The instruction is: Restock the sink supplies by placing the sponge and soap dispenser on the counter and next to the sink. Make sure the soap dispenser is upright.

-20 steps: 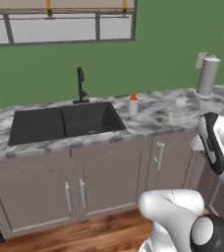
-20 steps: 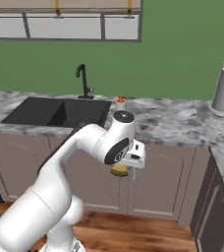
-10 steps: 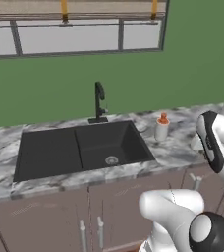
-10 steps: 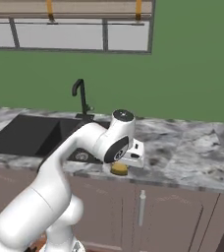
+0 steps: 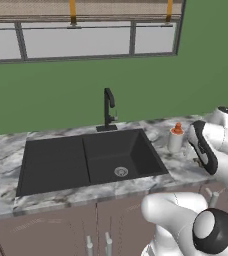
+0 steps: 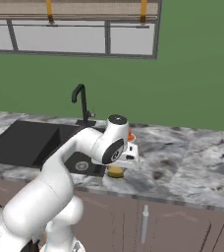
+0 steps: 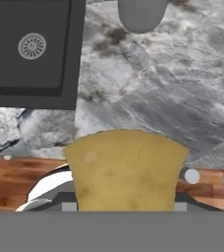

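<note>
The fingers clamp the sponge (image 7: 126, 170) (yellow-orange) over the counter (image 6: 182, 167) edge, gripper (image 6: 118, 170) right of the sink (image 5: 88, 160). Beyond stands the upright soap dispenser (image 5: 175, 137), then green wall, window. No readable writing.

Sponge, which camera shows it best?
The hand view: the sponge is large and close, over the counter edge. The right base view shows a small yellow piece under the claw.
</note>
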